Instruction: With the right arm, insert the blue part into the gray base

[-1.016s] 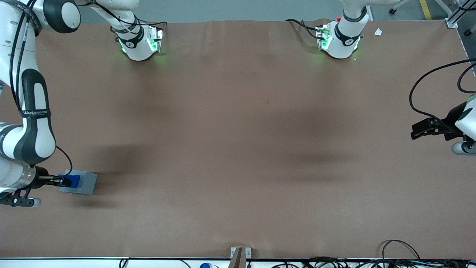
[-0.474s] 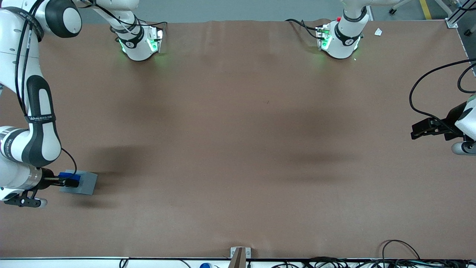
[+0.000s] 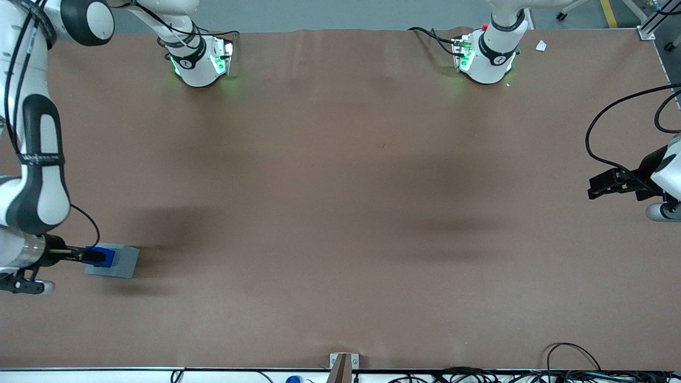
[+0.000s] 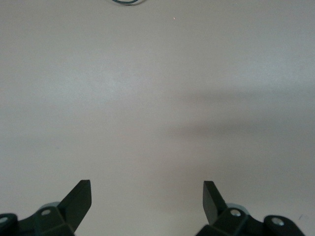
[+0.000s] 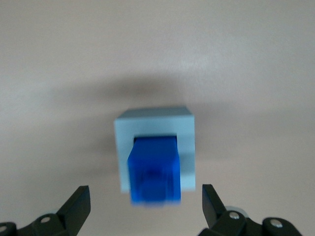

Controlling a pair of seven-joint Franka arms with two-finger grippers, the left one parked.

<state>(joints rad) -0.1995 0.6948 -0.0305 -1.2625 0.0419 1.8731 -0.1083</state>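
The right arm (image 3: 40, 175) reached down at the working arm's end of the brown table (image 3: 340, 186), on the part of it near the front camera. Its gripper (image 3: 96, 257) hung over the gray base (image 3: 125, 261), which sat flat on the table, well apart from both arm pedestals at the far edge.

From the wrist camera the gripper (image 5: 145, 188) was wide open. Its two black fingers (image 5: 78, 201) stood far apart, one on each side of the blue part (image 5: 153, 169), with a clear gap between each fingertip and the block. They gripped nothing.

The blue part stood in the square recess on top of the gray base (image 5: 155, 120). It rose above the rim, and a light gray border showed around it on three sides. On the fourth side the blue block's top hid the base's edge, so it was not possible to tell whether the block was fully seated. The block looked upright, with its sides roughly square to the walls of the base.

From the front camera the blue part (image 3: 108, 257) showed at the end of the base nearest the gripper, with the black fingertips overlapping it. A dark shadow lay on the table just beside the base, on its right side as seen from the front camera.
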